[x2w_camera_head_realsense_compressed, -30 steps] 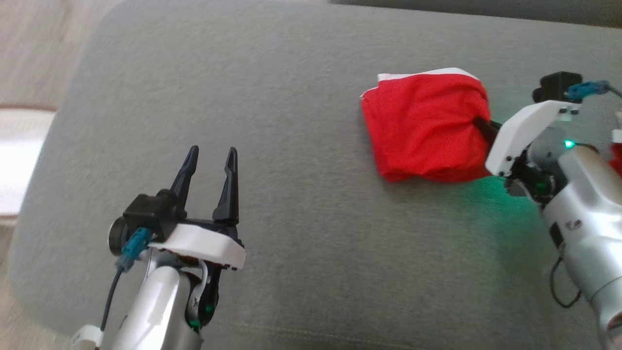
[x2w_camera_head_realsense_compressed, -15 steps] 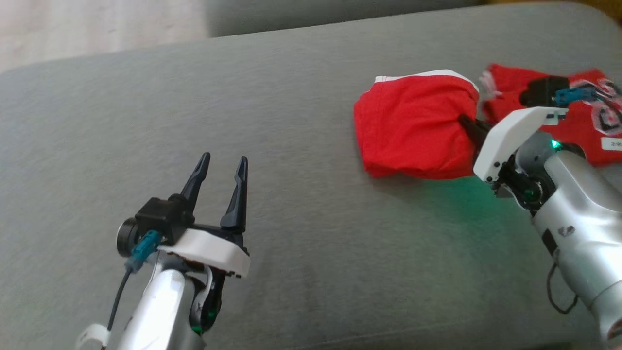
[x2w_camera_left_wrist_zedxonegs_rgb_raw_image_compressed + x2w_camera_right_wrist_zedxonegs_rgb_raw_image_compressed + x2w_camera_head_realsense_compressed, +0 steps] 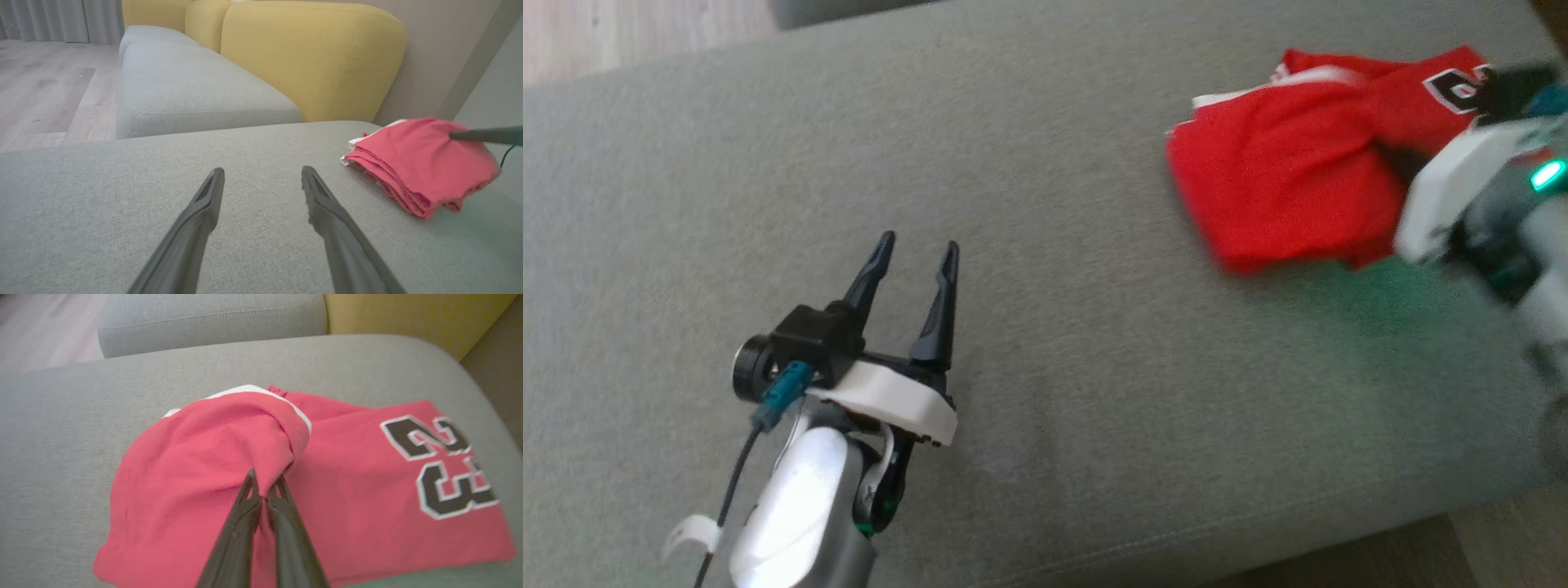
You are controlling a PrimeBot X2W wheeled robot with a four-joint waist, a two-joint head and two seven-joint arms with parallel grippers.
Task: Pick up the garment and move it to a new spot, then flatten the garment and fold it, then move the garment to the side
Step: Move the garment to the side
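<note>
Dragged onto the numbered jersey (image 3: pixel 408 490) at the cushion's (image 3: pixel 1013 122) far right corner, the folded garment (image 3: pixel 196 457) is pinched by the right gripper (image 3: pixel 265 477), left gripper (image 3: pixel 919 242) spread; tugging one layer could unfold it.

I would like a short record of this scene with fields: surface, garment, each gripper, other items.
surface: grey fabric cushion
garment: folded red cloth bundle with white trim, on the cushion
right gripper: shut on the bundle's edge
left gripper: open, empty, apart from the bundle
other: flat red cloth with black digits, touching the bundle
background: yellow upholstered backrest
</note>
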